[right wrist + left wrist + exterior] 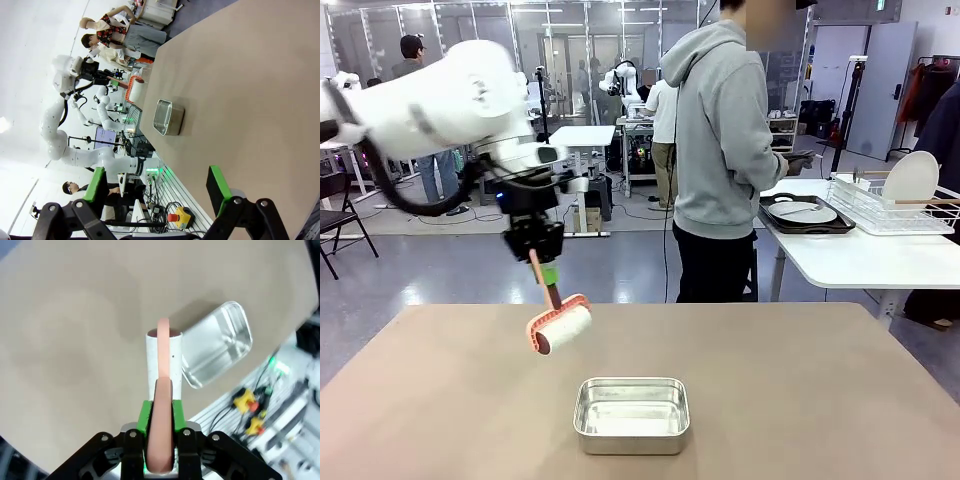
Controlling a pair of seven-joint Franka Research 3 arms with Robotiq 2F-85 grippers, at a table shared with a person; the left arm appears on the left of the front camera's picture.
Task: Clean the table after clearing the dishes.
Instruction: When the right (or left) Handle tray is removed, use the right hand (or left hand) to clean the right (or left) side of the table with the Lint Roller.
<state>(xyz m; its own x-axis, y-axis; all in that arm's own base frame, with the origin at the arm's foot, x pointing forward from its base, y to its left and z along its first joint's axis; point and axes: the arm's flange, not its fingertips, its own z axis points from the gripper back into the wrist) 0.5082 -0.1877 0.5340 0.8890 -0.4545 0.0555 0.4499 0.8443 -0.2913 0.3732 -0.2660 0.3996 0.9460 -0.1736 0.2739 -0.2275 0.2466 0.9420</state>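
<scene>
A cleaning roller (563, 328) is gripped by its pink handle between the closed green pads of the left gripper (548, 270). It is held tilted well above the table (820, 400), probably so that the white drum can be lowered flat and rolled over the tan top. The dishes (802, 212) are seen on a dark tray on the white side table at the right, beside a person (720, 150), so the clearing is judged as done. A steel pan (632, 413) is placed on the table near the roller and should be avoided. The right gripper (157, 182) is seen open and empty, well apart from the roller.
</scene>
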